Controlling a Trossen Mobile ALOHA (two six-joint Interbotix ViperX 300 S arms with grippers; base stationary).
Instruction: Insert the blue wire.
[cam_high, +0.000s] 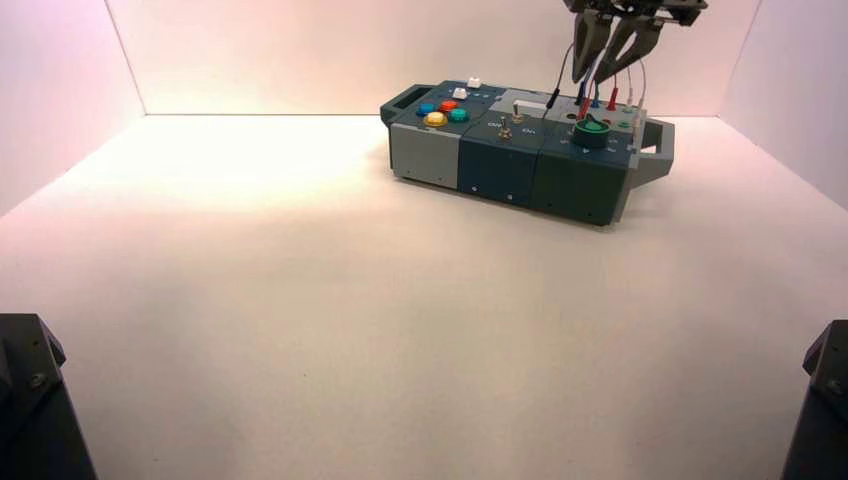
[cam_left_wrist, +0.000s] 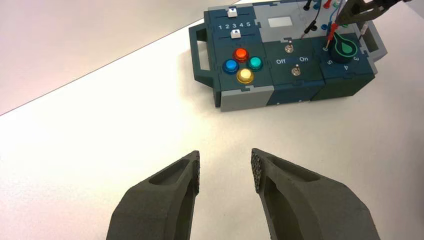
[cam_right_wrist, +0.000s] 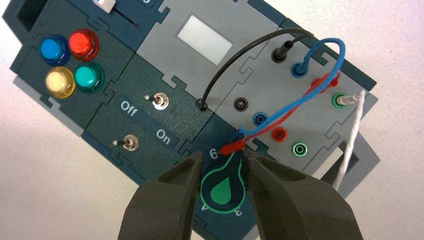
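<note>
Plainly, my right tool (cam_right_wrist: 224, 157) stood wide, its fingers apart with nothing gripped between them, above the box near the round dark-green knob with the bright green pointer outline (cam_right_wrist: 222, 190). The thin, flexible light-blue wire (cam_right_wrist: 320, 89) had one end seated in a blue socket (cam_right_wrist: 299, 70) in the row farther from the knob, and it arched back over the light-grey panel (cam_right_wrist: 272, 80). Its small blue plug (cam_right_wrist: 239, 134) was out of the nearer blue-ringed socket (cam_right_wrist: 260, 118), just beside the knob. The red wire's red plug (cam_right_wrist: 232, 147) was close by it, nearer the knob.

On the knob's left, as seen from above, were the two metal toggle switches (cam_right_wrist: 160, 101) (cam_right_wrist: 131, 142); farther left were the blue, red, yellow and green round buttons (cam_right_wrist: 82, 44). The black wire (cam_right_wrist: 240, 54) arched across the grey panel beyond the knob, and the white wire (cam_right_wrist: 351, 142) ran off on the knob's other side from the switches. My left tool (cam_left_wrist: 225, 170) waited wide and unladen over the pale bench (cam_left_wrist: 150, 130), well apart from the knob.
</note>
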